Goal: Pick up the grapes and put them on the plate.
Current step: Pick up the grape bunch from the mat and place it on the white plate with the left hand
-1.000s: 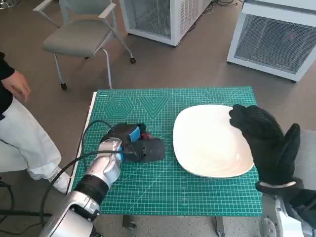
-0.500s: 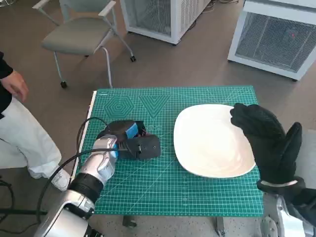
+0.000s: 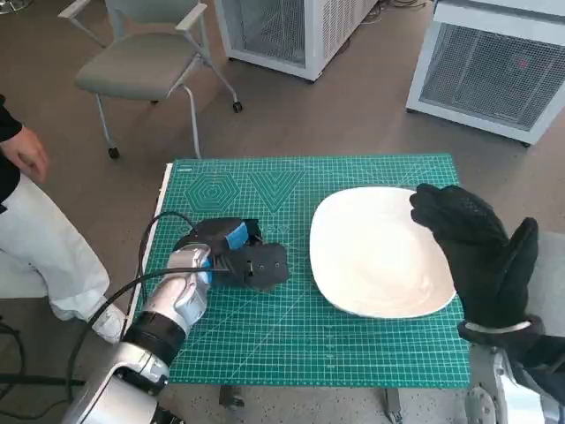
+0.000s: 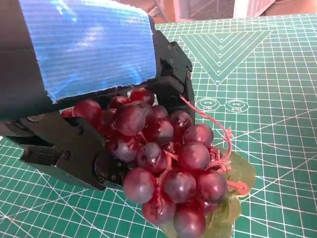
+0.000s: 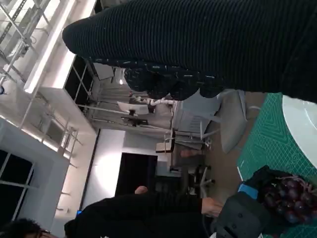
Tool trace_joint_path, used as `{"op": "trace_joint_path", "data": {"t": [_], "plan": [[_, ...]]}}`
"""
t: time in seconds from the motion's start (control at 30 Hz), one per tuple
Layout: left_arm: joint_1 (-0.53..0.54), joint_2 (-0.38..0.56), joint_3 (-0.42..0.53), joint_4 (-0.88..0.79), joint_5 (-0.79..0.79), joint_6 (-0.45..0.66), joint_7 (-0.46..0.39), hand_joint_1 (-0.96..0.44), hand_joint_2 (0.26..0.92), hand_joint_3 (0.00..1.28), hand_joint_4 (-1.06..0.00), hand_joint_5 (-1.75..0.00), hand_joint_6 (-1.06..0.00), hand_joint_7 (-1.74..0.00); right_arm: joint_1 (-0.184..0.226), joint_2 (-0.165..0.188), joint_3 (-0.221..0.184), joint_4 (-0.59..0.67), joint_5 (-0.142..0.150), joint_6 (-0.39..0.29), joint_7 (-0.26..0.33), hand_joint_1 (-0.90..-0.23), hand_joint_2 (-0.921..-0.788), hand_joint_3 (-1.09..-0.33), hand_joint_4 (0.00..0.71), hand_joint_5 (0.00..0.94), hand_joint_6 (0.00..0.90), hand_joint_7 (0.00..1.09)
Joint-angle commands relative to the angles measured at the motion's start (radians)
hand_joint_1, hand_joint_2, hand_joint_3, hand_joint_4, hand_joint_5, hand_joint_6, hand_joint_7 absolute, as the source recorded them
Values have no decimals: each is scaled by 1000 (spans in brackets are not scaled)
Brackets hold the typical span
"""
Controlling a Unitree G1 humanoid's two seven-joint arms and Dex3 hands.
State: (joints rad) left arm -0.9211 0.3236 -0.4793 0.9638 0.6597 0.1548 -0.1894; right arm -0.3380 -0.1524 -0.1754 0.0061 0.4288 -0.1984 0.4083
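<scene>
Seen from the head: grey chair (image 3: 141, 62) and white grilled cabinets (image 3: 494, 66) beyond green gridded mat (image 3: 291, 353), gloved right hand (image 3: 481, 256) spread over smooth white plate (image 3: 371, 256); from left wrist: taped left hand (image 4: 84, 84) clutching glossy dark-red grapes (image 4: 163, 158) just above mat.

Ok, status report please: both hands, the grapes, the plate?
Left robot hand holds grapes, low over mat. Right robot hand open, raised above plate edge. Plate bare, path to it unobstructed.
</scene>
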Motion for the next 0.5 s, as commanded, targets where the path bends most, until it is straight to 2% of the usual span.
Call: {"op": "trace_joint_path", "data": {"t": [0.03, 0.23, 0.5], "plan": [[28, 21, 2, -34, -4, 11, -21, 1, 896, 75, -756, -1201, -665, -1022, 14, -1, -1, 11, -1, 16, 1, -373, -921, -656, 397, 767, 172, 1016], [46, 43, 10, -126, -2, 33, -41, 1, 897, 71, -755, -1215, -673, -1000, 13, -2, -2, 11, -1, 18, 1, -373, -921, -657, 396, 768, 172, 1018], [89, 100, 39, -389, 8, 97, -107, 1, 898, 64, -741, -1254, -706, -940, 12, -1, -3, 7, -2, 21, -2, -373, -921, -658, 394, 771, 169, 1021]]}}
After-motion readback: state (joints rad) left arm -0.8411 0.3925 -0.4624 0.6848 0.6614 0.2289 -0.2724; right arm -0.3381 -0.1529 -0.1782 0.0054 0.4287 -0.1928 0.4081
